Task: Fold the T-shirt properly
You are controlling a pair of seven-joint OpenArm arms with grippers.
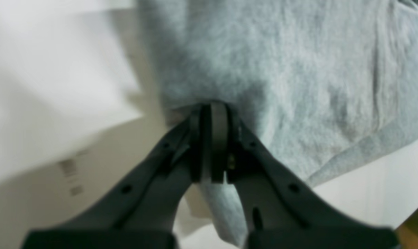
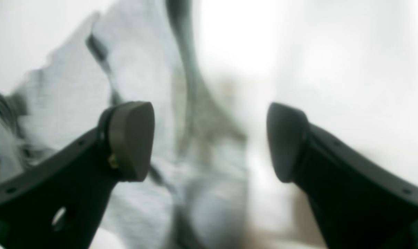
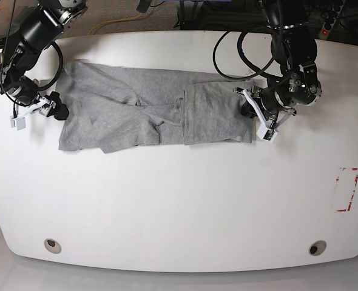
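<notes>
Grey jersey, the T-shirt (image 3: 148, 115) lies stretched sideways across the far half of the white tabletop (image 3: 179, 206), partly folded, with a raised seam or fold edge near its middle and rumpled cloth to the base view's left of it; the left hand (image 1: 212, 138) sits at the shirt's edge on that view's right, its pads pressed together with a thin pinch of grey fabric between them, as the left wrist view shows; the right hand (image 2: 209, 141) is at the opposite edge, spread wide with nothing between its pads, the shirt blurred beyond them in its own view.

The main risk, as I judge it, is the one-sided hold; if the left hand lifts or drags while the other end is free, the cloth could slide across the smooth tabletop as one piece instead of folding, or the fold line could come out skewed; the pinch looks shallow and close to the hem, so the knit could slip out under tension; it may also have caught only the top layer, which would peel the layers apart; the wrinkled area near the middle could be trapped inside a fold and leave it lumpy; the spread right hand, close to the edge, could snag or push loose cloth if it closes off target.
</notes>
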